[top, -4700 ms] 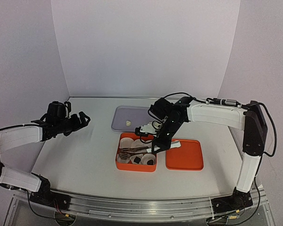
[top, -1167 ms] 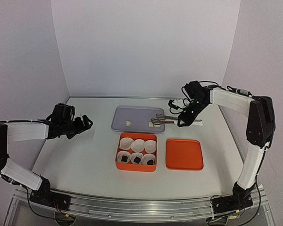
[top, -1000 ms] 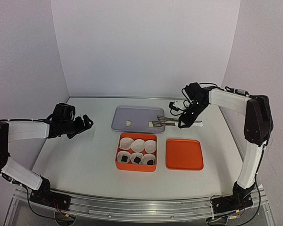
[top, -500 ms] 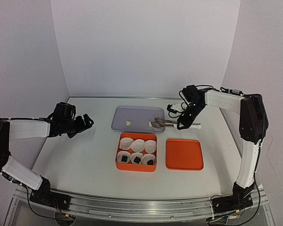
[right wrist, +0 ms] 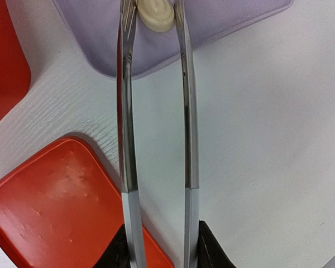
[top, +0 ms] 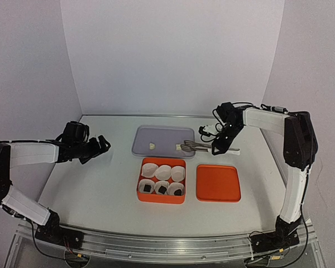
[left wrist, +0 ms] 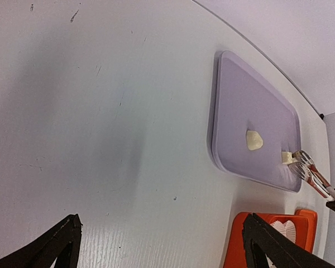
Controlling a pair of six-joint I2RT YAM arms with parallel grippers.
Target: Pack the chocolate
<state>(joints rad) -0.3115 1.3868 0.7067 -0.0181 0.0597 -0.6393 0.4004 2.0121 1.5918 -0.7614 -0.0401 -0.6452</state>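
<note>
We see a white table (top: 100,190) carrying a lavender tray (top: 156,134). An orange box (top: 161,200) sits just in front of the tray, with an orange lid (top: 218,182) beside the box on its right. The box holds six white paper cups (top: 164,172) in two rows. Each of the three front cups holds a dark chocolate (top: 162,190); the back three show only white from above.

On the tray lie a cream lump (left wrist: 254,139) near the middle and a second cream piece (right wrist: 156,14) at the right edge, between the tips of metal tongs (right wrist: 124,111). The right gripper (right wrist: 162,251) is clamped on the tongs' handles, its fingers cut off by the frame edge. We cannot tell whether the tips pinch the piece.

The left gripper (left wrist: 161,223) hovers over the table well left of the tray, fingers spread wide.
</note>
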